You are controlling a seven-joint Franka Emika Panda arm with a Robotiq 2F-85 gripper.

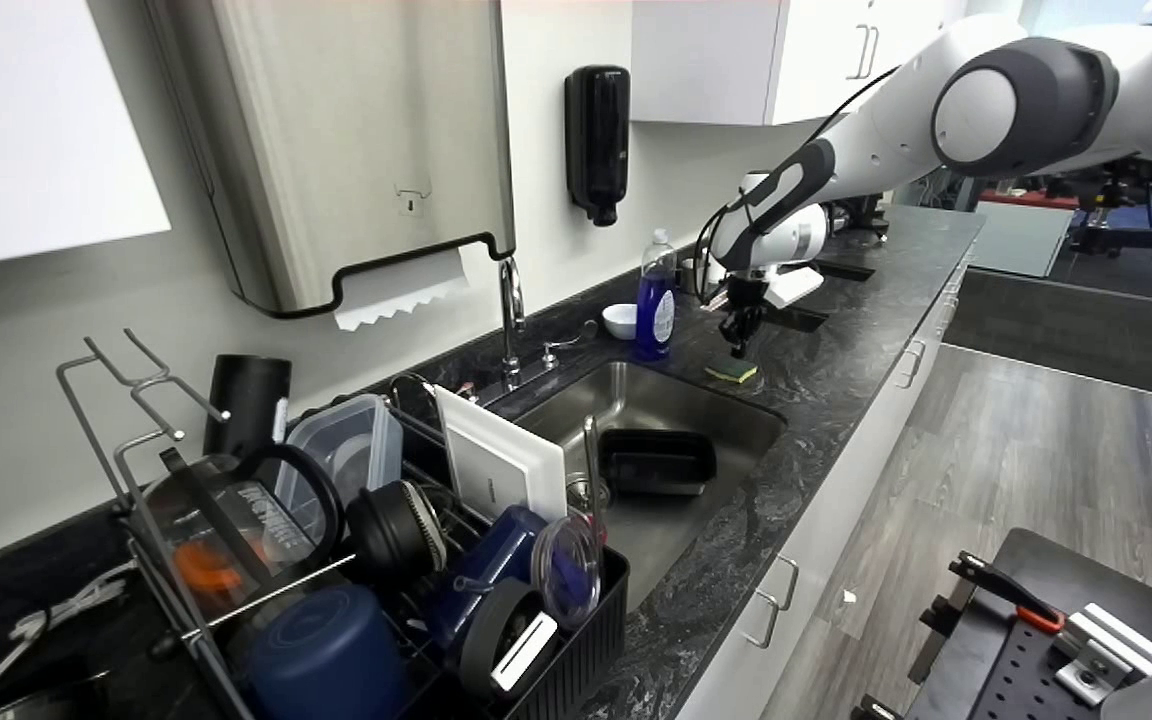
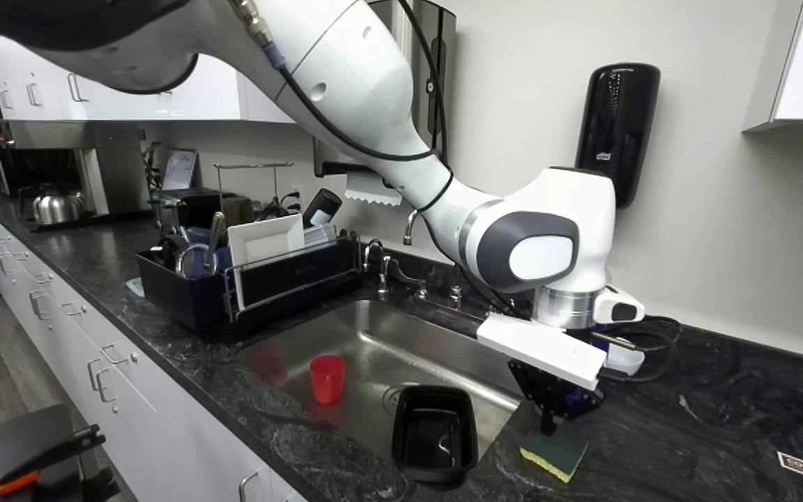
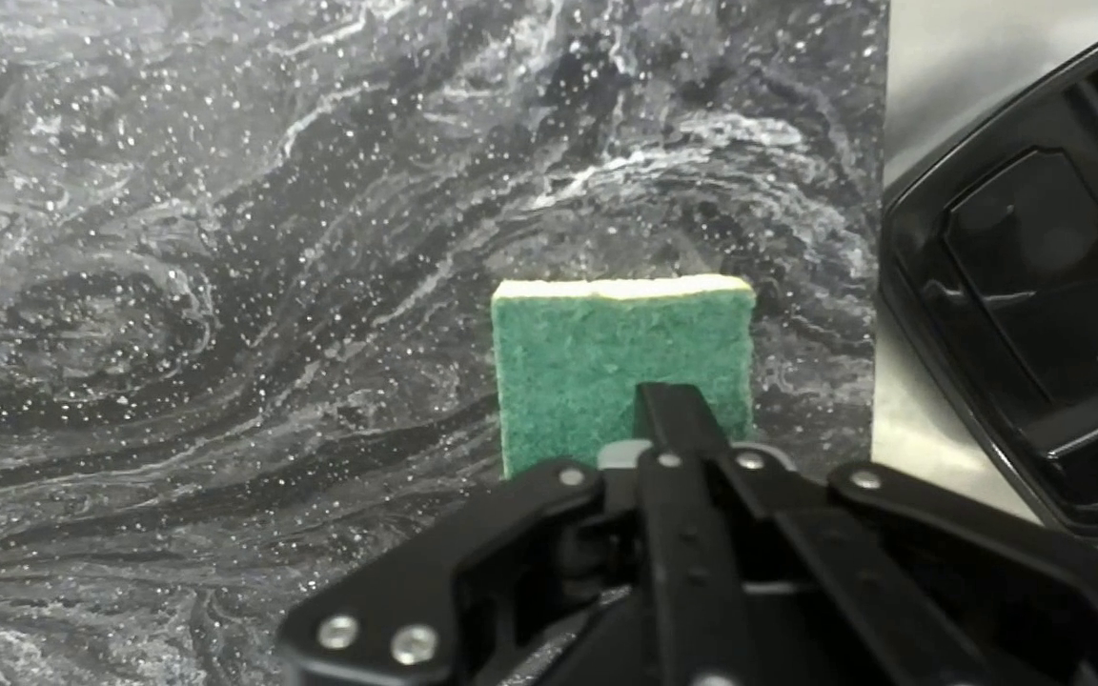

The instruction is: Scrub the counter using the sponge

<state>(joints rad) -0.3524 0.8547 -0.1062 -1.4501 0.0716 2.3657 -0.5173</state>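
Note:
The sponge has a green top and a pale yellow underside. It lies flat on the dark stone-like counter beside the sink, in both exterior views [image 1: 731, 371] [image 2: 560, 452] and in the wrist view [image 3: 597, 353]. The counter [image 1: 836, 385] also shows in an exterior view [image 2: 694, 432] and fills much of the wrist view [image 3: 225, 286]. My gripper [image 3: 671, 395] is shut with its fingers together, pointing down over the sponge. The fingertips show at the sponge in both exterior views [image 1: 738, 348] [image 2: 548, 427]. Whether they touch it I cannot tell. The gripper hides the sponge's near part.
The steel sink [image 2: 366, 335] holds a black container [image 2: 436, 432] and a red cup [image 2: 327, 378]. A blue soap bottle [image 1: 655, 300] and white bowl [image 1: 620, 320] stand by the wall. A full dish rack [image 1: 576, 650] stands beyond the sink. A faucet [image 1: 511, 320] rises behind it.

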